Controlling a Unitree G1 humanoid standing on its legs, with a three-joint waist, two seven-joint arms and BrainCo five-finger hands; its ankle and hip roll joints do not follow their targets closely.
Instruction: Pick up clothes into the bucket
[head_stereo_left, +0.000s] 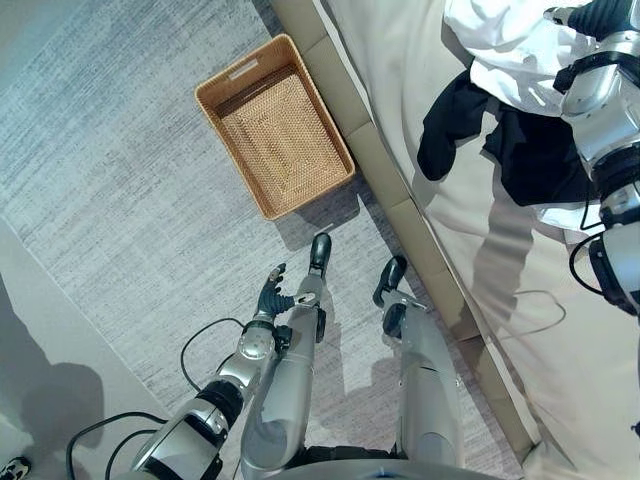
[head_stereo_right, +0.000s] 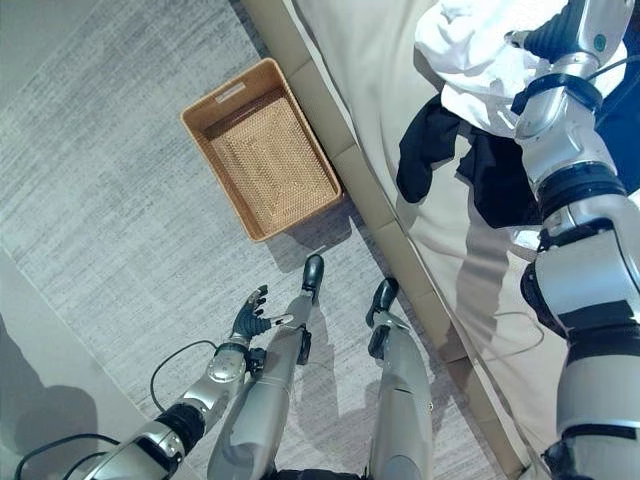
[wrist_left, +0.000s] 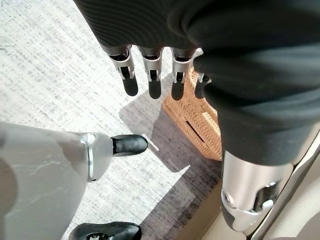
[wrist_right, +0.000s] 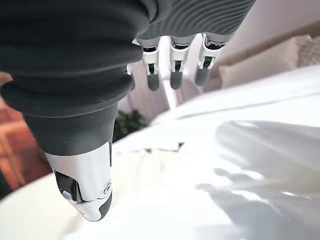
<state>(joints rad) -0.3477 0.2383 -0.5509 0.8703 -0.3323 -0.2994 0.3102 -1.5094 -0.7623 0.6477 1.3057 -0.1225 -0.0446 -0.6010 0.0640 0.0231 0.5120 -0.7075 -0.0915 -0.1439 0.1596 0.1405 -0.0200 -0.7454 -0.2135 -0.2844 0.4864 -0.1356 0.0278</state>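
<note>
The clothes lie in a heap on the bed (head_stereo_left: 560, 400): a white garment (head_stereo_left: 505, 50) on top and toward the far end, a black garment (head_stereo_left: 530, 150) spilling out from under it toward the bed's edge. The right hand (head_stereo_right: 555, 35) is directly over the white garment, at the far side of the heap. In its wrist view the fingers (wrist_right: 175, 75) hang straight and relaxed above white cloth, with the thumb apart and nothing held. I cannot tell whether the fingertips touch the cloth yet.

The left hand (head_stereo_left: 272, 297) hangs low over the carpet near the robot's own side, fingers loosely spread and empty, well apart from the bed.

The basket (head_stereo_left: 215, 105) stands on the carpet with one long side just beside the bed's edge, and it looks empty. It lies off to the robot's left of the heap, across the bed's edge.

So the right hand is plainly the nearer one. The cloth is just beneath it, and the likely move is down and closed on the white garment, followed by a carry leftward over the edge to the basket.
</note>
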